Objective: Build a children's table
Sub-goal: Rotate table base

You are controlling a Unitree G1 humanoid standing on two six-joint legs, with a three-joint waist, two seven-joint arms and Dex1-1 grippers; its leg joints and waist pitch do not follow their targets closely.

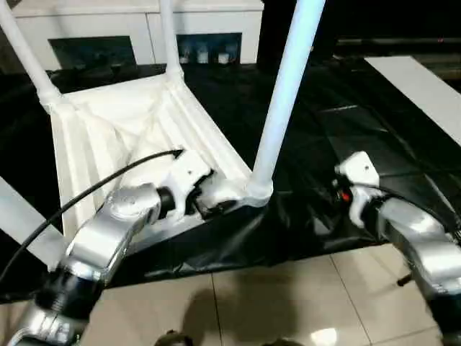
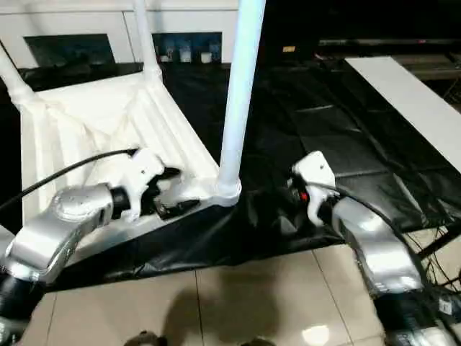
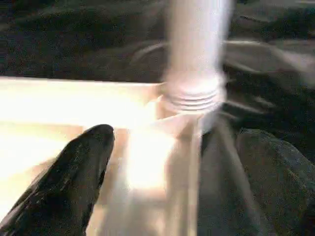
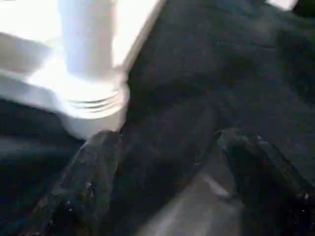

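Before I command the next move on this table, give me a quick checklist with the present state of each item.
1. Near corner leg seated upright in its corner socket: ok.
2. Two far legs standing in their sockets: ok.
3. Fourth corner of the table top fitted with a leg: ok.
4. Left gripper open, holding nothing, at the table top's near rim: ok.
5. Right gripper open, empty, over the black sheet beside the near leg: ok.
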